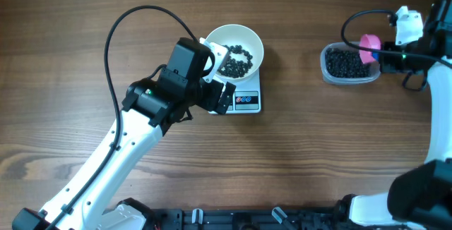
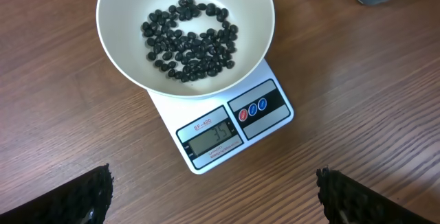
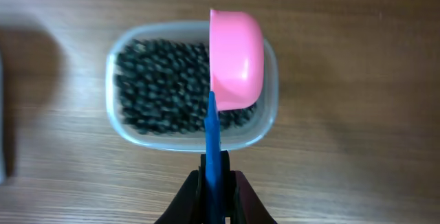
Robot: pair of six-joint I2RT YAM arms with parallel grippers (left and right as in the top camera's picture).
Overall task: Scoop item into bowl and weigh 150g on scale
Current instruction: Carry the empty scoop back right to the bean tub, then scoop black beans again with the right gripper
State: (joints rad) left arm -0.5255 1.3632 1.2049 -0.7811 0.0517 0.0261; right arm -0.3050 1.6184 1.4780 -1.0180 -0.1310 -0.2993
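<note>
Right claw (image 3: 216, 179) is closed tight on the thin blue handle of a pink scoop (image 3: 235, 59), holding the cup over the right end of a clear plastic tub (image 3: 117, 107) full of small black beans (image 3: 161, 86). I judge it is placed there to dip for another load. The cup shows only its rounded outer side to the wrist camera, so whether it holds any beans cannot be told. Left claw (image 2: 216, 200) hangs with its fingers spread wide and grips nothing; it hovers at the left edge of the white scale (image 2: 206, 138), probably so that its camera can watch the display (image 2: 214, 136). On the scale sits the round white bowl (image 2: 254, 18), with a thin scatter of beans (image 2: 189, 45) across its bottom. The left wrist view alone shows the display, which seems to read 35 (the digits are small, so I may be wrong); by that, much scooping is left. The right wrist view alone shows how the handle sits between the fingers. Only the overhead view shows both stations at once: bowl and scale at the middle of the wooden table (image 1: 296, 159), the tub well apart to the right.
</note>
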